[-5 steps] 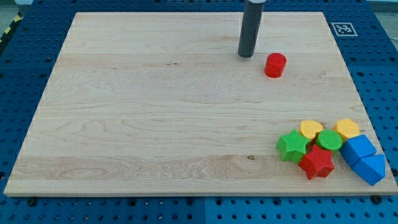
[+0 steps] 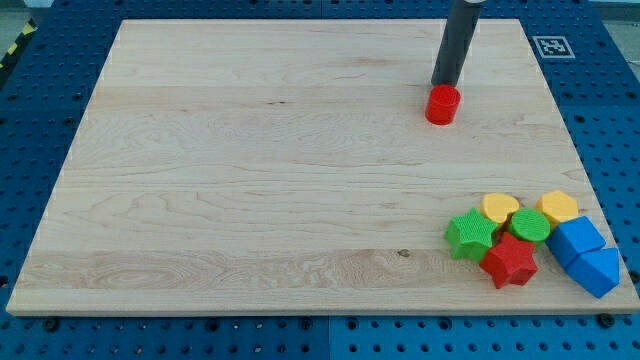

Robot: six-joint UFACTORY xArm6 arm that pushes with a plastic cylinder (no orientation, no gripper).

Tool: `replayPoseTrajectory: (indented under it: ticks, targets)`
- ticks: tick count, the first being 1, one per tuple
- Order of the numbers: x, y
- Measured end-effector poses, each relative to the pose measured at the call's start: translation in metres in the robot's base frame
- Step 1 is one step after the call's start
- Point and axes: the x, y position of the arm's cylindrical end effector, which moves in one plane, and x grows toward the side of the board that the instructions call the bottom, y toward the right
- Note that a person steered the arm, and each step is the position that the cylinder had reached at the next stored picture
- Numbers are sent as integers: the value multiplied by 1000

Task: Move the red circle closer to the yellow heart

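So basically nothing is done yet, as far as can be judged here. The red circle (image 2: 442,104) is sat in the upper right of the board (image 2: 250,170), well apart from the cluster at the lower right, where the yellow heart (image 2: 499,207) is tucked in at the top of the pile. My tip (image 2: 441,84) is parked just above the circle in the frame, right at its top edge, touching it or very nearly, hard to call from this angle. There are no fingers on this rig at all, just a plain rod, so nothing is being pinched or spread. That spot looks well suited to a push down the frame, though the heart is a bit further right, so the line would need to be angled slightly. The whole gap is left to be closed. Worth noting the heart is crowded: a green block (image 2: 470,233), a 2nd green one (image 2: 531,225), a red star (image 2: 510,261), another yellow block (image 2: 558,207) and 2 blue ones (image 2: 585,255) are packed around it, so the pile could get knocked if the circle is driven in too hard.
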Motion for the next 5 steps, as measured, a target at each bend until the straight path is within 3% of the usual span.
replayPoseTrajectory:
  ticks: [5]
  targets:
    - [27, -4]
